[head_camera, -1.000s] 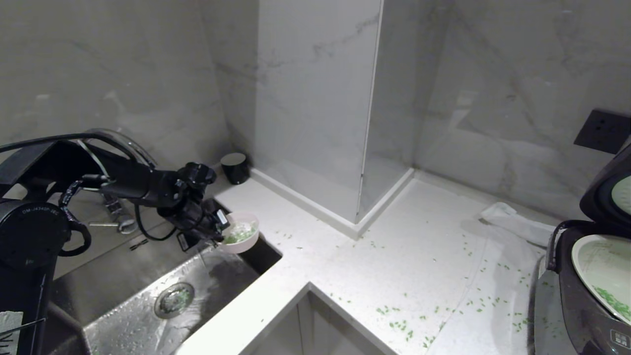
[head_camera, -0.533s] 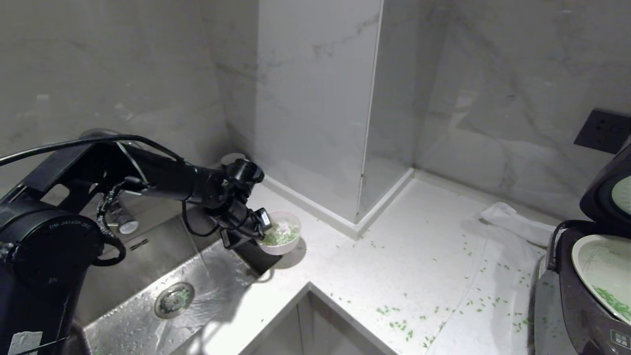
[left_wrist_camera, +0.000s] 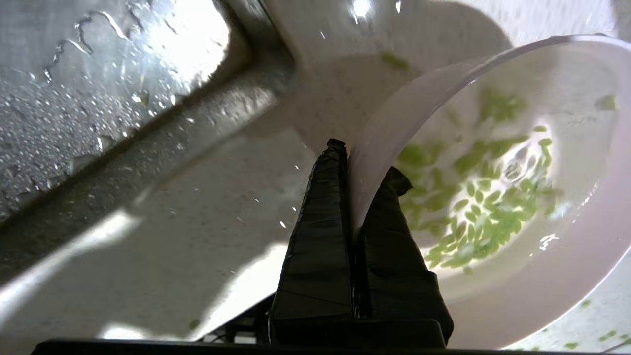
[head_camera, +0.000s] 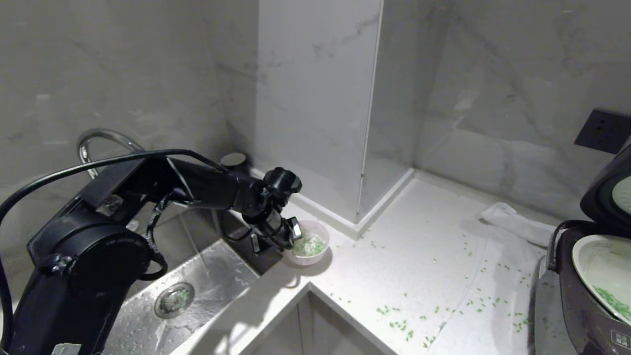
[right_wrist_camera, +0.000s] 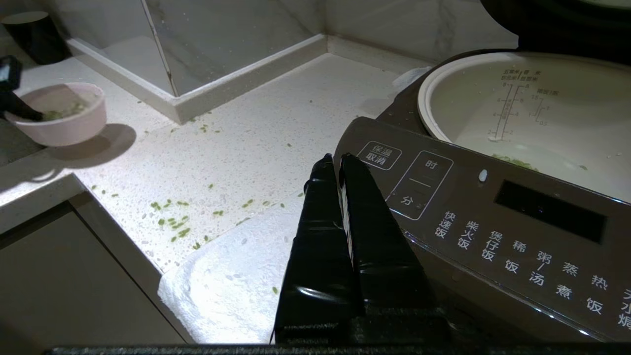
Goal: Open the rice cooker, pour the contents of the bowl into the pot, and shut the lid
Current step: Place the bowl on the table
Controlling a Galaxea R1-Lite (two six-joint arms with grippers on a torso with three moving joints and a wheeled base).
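My left gripper (head_camera: 294, 235) is shut on the near rim of the small pink bowl (head_camera: 318, 259), one finger inside and one outside. The bowl is upright, low over the counter beside the sink's corner; whether it touches the counter I cannot tell. Its contents (head_camera: 309, 245), wet green bits, lie in the bottom (left_wrist_camera: 483, 207). The rice cooker (head_camera: 572, 296) stands at the far right with its lid (head_camera: 609, 192) raised. Its pale pot (head_camera: 599, 266) is exposed and holds a few green bits. My right gripper (right_wrist_camera: 337, 160) is shut and empty, next to the cooker's button panel (right_wrist_camera: 493, 222).
A wet steel sink (head_camera: 197, 296) with a faucet (head_camera: 98, 140) lies left of the bowl. A dark cup (head_camera: 234, 160) stands in the back corner. Green bits (head_camera: 399, 325) are scattered over the white counter. A white cloth (head_camera: 517, 224) lies near the cooker.
My left arm has carried the bowl to the right, from above the sink to above the counter by the sink's corner. The right gripper has stayed still.
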